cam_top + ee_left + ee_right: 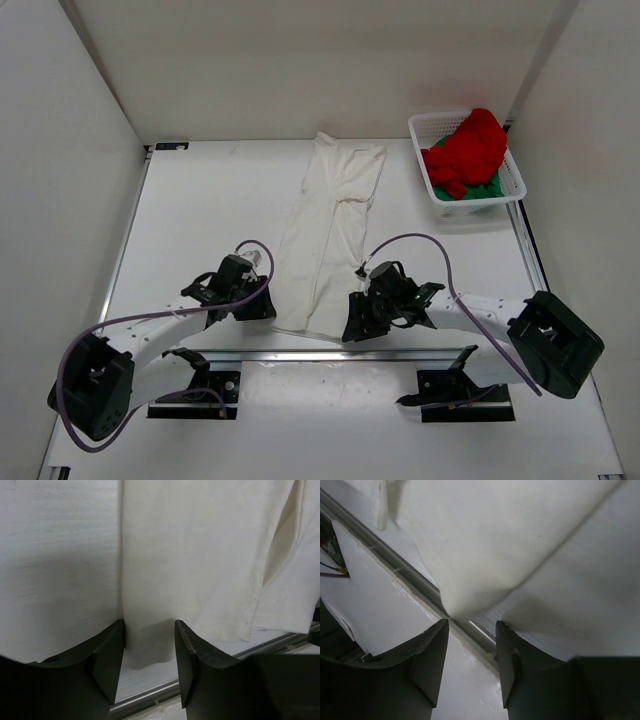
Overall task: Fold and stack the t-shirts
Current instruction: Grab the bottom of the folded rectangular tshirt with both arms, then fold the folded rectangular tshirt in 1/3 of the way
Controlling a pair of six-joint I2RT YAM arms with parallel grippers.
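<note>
White t-shirt (330, 235) folded lengthwise on counter (200, 215) — left gripper (260, 308) and right gripper (352, 328) flanking its near hem, both jaws apart, empty.

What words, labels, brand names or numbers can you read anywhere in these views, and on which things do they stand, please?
None: no view shows readable text.
The white t-shirt, red t-shirt, green t-shirt, white mesh basket and table look plain.
No print can be made out on the left arm or right arm; any marking there is too small to tell.
</note>
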